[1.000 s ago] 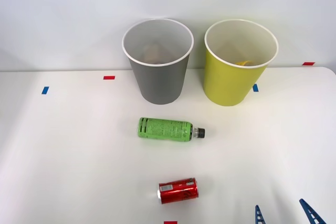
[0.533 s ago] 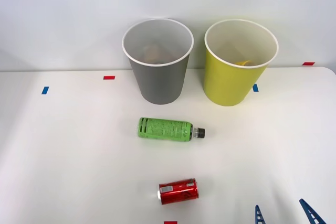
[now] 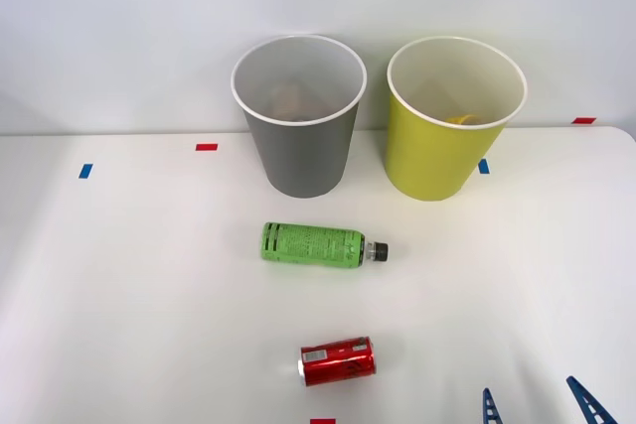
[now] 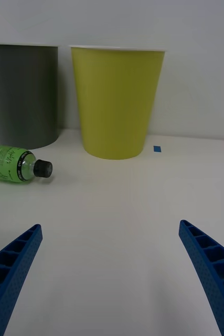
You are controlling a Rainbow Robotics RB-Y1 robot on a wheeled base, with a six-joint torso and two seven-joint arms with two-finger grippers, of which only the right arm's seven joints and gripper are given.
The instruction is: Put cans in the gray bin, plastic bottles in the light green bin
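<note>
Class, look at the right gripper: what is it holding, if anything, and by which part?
Nothing. The right gripper is open over bare table; the green bottle and red can lie apart from it.

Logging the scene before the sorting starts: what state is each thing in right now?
Red can: lying on its side on the table, untouched.
Green bottle: lying on its side, capped, untouched.
Gray bin: upright, open-topped.
Light green bin: upright, open-topped.
Right gripper: open, empty, low over the table.
</note>
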